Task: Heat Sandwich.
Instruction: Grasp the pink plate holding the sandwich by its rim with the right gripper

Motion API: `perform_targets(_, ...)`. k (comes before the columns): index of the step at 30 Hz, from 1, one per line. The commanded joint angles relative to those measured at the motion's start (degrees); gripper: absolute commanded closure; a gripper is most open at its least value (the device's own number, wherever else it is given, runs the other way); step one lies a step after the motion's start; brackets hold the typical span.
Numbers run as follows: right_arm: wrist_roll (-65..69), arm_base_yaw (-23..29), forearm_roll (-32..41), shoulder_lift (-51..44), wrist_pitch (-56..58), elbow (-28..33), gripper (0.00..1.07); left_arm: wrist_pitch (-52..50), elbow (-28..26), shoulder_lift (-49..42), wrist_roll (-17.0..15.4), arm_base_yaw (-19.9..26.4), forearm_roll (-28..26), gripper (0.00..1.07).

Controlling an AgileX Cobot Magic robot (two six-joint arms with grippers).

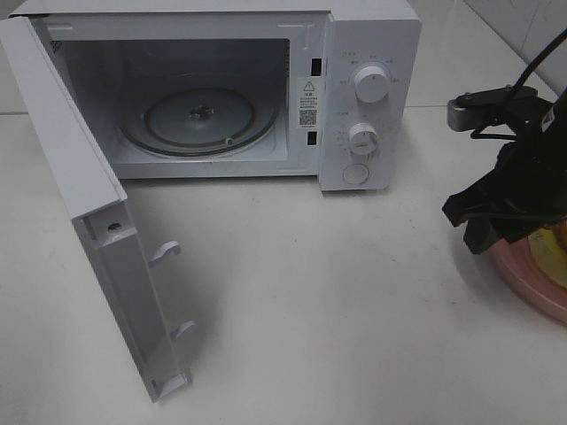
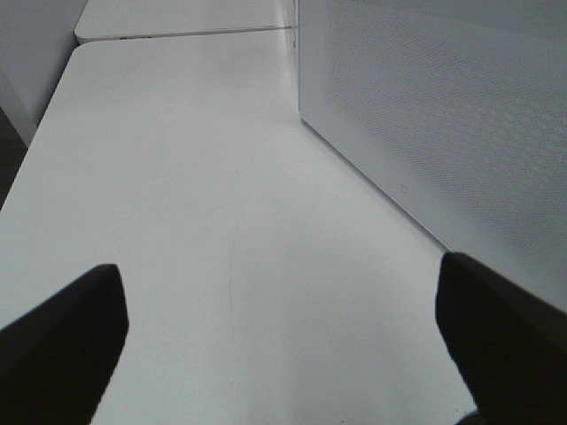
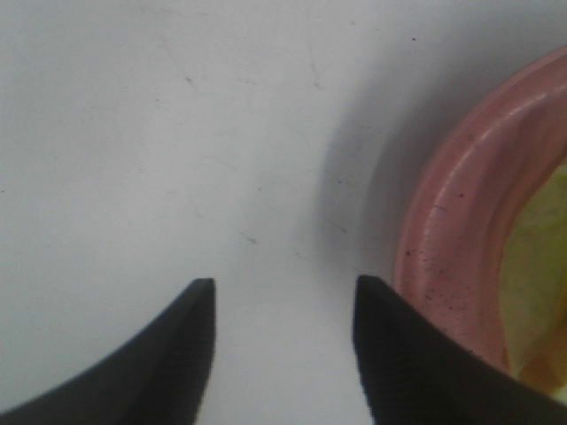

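The sandwich (image 1: 555, 258) lies on a round pink plate (image 1: 530, 285) at the table's right edge; only a pale yellow corner shows past the right arm. In the right wrist view its yellow-green filling (image 3: 537, 266) sits inside the plate rim (image 3: 456, 221). My right gripper (image 1: 481, 237) hangs low at the plate's left rim. It (image 3: 283, 297) is open, with bare table between its fingers and one finger (image 3: 399, 354) just beside the rim. My left gripper (image 2: 282, 305) is open wide over bare table, beside the microwave's perforated wall (image 2: 443, 115).
The white microwave (image 1: 368, 97) stands at the back with its door (image 1: 84, 212) swung open toward the front left. Its glass turntable (image 1: 199, 119) has nothing on it. Two knobs and a button are on its right panel. A second table edge (image 2: 177, 31) lies beyond.
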Motion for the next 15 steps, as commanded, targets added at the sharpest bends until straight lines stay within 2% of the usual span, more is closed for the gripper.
perform_targets(1, -0.2, -1.3, -1.4, -0.5, -0.3, -0.1, 0.20, -0.5, 0.2, -1.5, 0.1, 0.1, -0.3, 0.17)
perform_targets(3, -0.1, -1.9, -0.9, -0.4, -0.3, -0.1, 0.09, -0.5, 0.2, -1.5, 0.1, 0.1, -0.3, 0.17)
perform_targets(4, -0.1, -1.9, -0.9, -0.4, -0.3, -0.1, 0.09, -0.5, 0.2, -1.5, 0.1, 0.1, -0.3, 0.17)
perform_targets(5, 0.2, -2.6, -0.9, 0.0, -0.4, -0.1, 0.04, -0.5, 0.2, -1.5, 0.1, 0.1, -0.3, 0.17)
perform_targets(15, 2.8, -5.1, -2.5, 6.2, -2.0, -0.1, 0.07, -0.5, 0.2, -1.5, 0.1, 0.1, -0.3, 0.17)
